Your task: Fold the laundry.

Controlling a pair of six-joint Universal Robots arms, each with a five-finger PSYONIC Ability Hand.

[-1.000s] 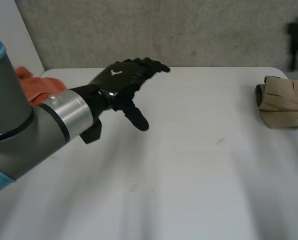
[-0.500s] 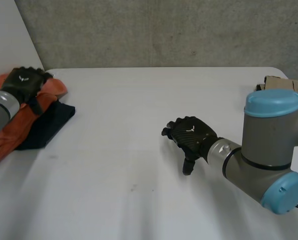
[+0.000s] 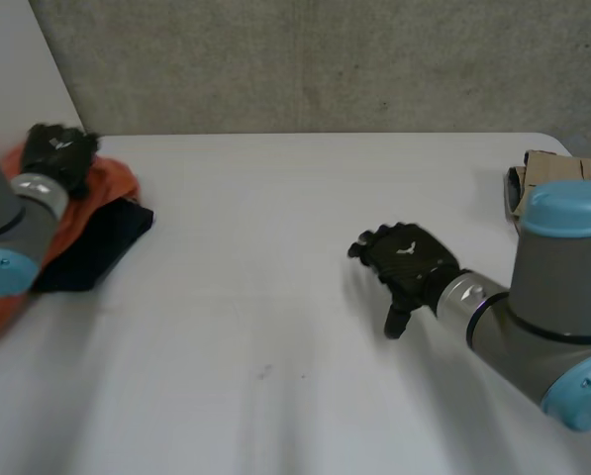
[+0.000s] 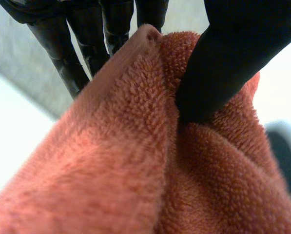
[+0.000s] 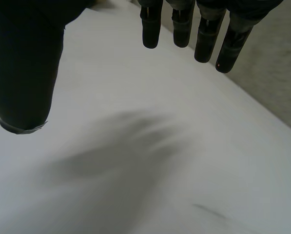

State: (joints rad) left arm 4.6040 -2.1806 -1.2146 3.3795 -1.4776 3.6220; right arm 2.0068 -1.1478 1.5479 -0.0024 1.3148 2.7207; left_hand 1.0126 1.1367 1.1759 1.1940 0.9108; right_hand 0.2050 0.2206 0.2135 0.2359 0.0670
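An orange fleecy towel [image 3: 105, 188] lies bunched at the table's far left edge, on top of a dark navy cloth [image 3: 99, 242]. My left hand [image 3: 55, 150] grips the towel's far end. In the left wrist view the towel [image 4: 135, 161] is pinched between the thumb [image 4: 233, 53] and the fingers [image 4: 67, 53], which sit behind a raised fold. My right hand [image 3: 406, 259] hovers over the bare table right of centre. It is open, with straight fingers [image 5: 184, 24] and the thumb [image 5: 23, 68] spread apart, holding nothing.
A folded beige garment [image 3: 533, 173] lies at the far right of the white table [image 3: 275, 327], partly behind my right arm [image 3: 552, 297]. A grey wall runs along the table's back edge.
My left arm swept from the table's middle to the far left, and its hand closed on the orange towel. My right arm came into view and drifted slightly right.
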